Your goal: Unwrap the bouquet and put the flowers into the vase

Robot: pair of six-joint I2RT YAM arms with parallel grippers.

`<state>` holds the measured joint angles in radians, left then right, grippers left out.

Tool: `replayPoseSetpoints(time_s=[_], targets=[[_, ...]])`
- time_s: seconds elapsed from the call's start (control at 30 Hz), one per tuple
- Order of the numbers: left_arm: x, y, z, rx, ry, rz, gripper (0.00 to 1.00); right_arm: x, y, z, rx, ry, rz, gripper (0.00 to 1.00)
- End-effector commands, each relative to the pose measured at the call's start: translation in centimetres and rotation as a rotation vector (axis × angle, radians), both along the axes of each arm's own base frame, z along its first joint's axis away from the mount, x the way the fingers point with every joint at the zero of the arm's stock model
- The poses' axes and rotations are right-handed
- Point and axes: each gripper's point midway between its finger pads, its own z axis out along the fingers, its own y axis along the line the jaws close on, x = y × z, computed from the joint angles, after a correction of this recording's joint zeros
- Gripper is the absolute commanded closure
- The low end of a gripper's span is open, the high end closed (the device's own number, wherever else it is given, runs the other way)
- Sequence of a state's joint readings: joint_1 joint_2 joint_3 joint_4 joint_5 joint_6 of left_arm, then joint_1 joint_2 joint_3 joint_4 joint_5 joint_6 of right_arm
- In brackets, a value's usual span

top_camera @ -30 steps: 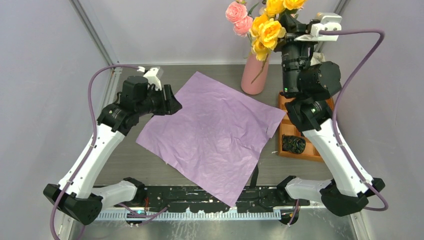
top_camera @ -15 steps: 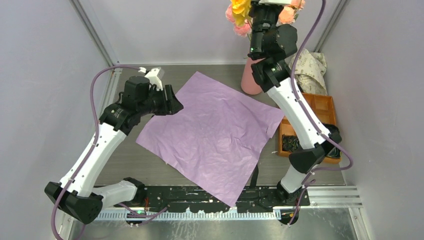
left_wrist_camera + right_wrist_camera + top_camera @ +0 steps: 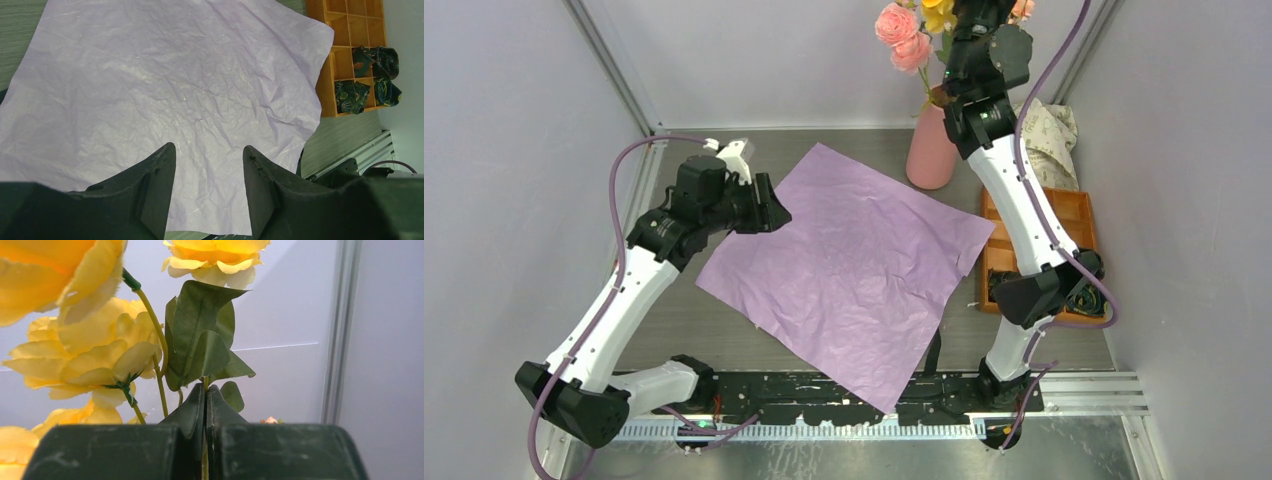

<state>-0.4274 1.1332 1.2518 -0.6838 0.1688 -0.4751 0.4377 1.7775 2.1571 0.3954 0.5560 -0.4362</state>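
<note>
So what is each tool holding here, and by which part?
Right tool is shut on the yellow flowers, pinching a thin green stem just below the leaves. Left tool is open over the paper, holding nothing.

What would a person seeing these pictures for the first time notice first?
The large lilac paper sheet, spread flat across the middle of the table, catches the eye first. At the far side, the raised right hand is shut on a stem of the yellow flowers, near the salmon-pink vase with pink blooms over it. The left hand hovers open over the sheet.
</note>
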Motion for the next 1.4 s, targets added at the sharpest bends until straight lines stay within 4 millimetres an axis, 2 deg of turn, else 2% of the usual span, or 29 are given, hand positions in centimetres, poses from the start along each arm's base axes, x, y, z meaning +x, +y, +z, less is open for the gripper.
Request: replayPoseSetpoints(time_s=[0.0,0.17,0.47,0.9,1.37], targets=[[0.3,-0.1,1.3,-0.027,-0.051,-0.001,0.48,-1.3,-2.3,2.8,0.1,-0.094,0.031,0.99],[0.1,0.2,1.3,-0.02,-0.057,0.005,0.47,0.4,-3.1,1.8,0.147,-0.074,0.06,0.99],[0.2,0.2,0.8,-0.008,-0.045,0.008,0.48,3.1,-2.6,-1.0,0.147,-0.01,0.062,0.99],[0.2,0.5,0.6,0.003,-0.04,0.016,0.48,8.0,-2.9,-8.8,0.153,0.139,0.028,0.99],[0.2,0.5,0.4,0.006,-0.033,0.017,0.48,10.7,-4.2,-15.2,0.172,0.255,-0.003,0.99]])
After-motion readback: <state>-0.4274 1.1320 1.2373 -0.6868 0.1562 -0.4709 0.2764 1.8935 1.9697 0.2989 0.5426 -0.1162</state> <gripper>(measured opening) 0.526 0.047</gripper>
